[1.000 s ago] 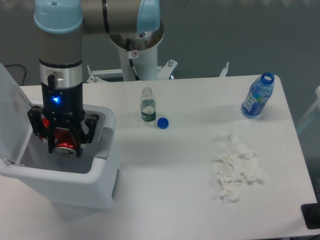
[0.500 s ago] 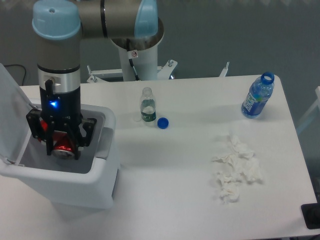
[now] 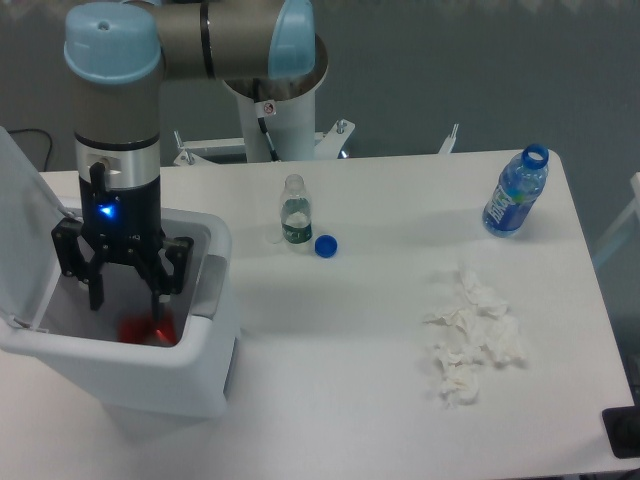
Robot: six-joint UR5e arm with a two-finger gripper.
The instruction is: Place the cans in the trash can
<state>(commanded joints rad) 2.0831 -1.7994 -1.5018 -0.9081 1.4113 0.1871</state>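
The can (image 3: 140, 329) lies below the pincer (image 3: 125, 290), inside the trash can (image 3: 195, 375); we see it only as a blurred red patch near the bin's front wall, so its exact pose cannot be read. The pincer hangs over the bin opening with its black fingers (image 3: 160, 290) spread wide and nothing between them.

Risks from this position, in our judgement:
- Fingers sit within the bin walls. A sideways move before lifting could catch the rim and drag or tip the bin.
- The hinged lid (image 3: 25, 230) stands raised beside the pincer, on the far side from the bottles. A swing that way could knock it shut or strain the hinge.
- A can of thin, smooth metal may bounce or roll on hard plastic; we cannot confirm it has settled.

Materials and shapes: the bin is boxy, white, glossy plastic with rounded corners. Well away from the pincer across the matte white worktop (image 3: 350, 380) stand a small clear bottle with a green label (image 3: 294, 212), uncapped, and a loose blue cap (image 3: 325, 245) just beside it. Farther off are a blue-labelled bottle (image 3: 516, 192) and a heap of crumpled white tissue (image 3: 470, 340), soft and irregular.
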